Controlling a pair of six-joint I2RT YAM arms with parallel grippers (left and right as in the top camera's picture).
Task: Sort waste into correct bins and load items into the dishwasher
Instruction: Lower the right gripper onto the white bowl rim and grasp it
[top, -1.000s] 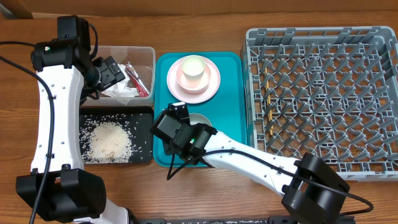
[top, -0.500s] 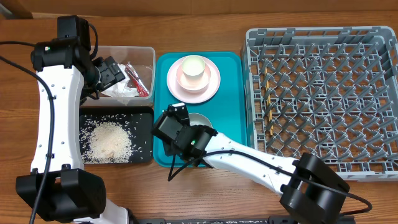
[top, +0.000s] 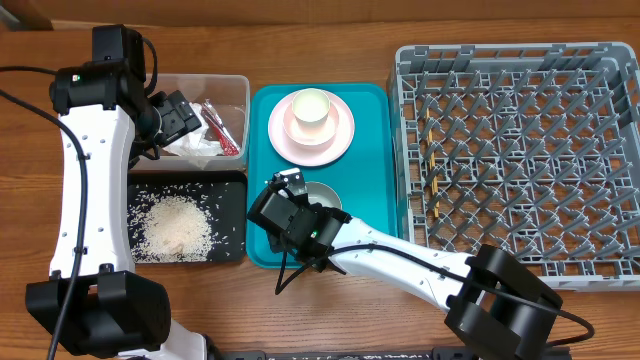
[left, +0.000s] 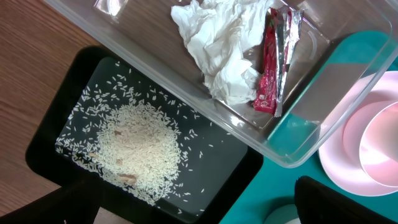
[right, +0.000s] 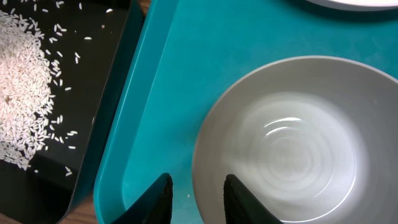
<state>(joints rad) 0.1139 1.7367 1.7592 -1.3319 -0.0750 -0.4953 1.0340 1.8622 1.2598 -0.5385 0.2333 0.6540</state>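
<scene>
A grey bowl (right: 292, 143) sits on the teal tray (right: 155, 124). My right gripper (right: 198, 186) is open and stands astride the bowl's near-left rim, one finger outside over the tray and one inside, with gaps showing. In the overhead view that gripper (top: 298, 195) covers the left part of the grey bowl (top: 326, 192). My left gripper (left: 199, 211) is wide open and holds nothing, hovering over the clear tub (left: 298, 155) and black tray (left: 68, 87). The tub holds a crumpled tissue (left: 224, 56) and a red wrapper (left: 267, 68). Rice (left: 134, 146) lies in the black tray.
A pink bowl (top: 311, 112) rests on a pink plate (top: 342, 140) at the back of the teal tray (top: 372, 215). The grey dish rack (top: 520, 150) fills the right side, with chopsticks (top: 436, 182) lying among its left pegs.
My right wrist has edged slightly toward the front right beside the grey bowl. The left arm has not moved.
</scene>
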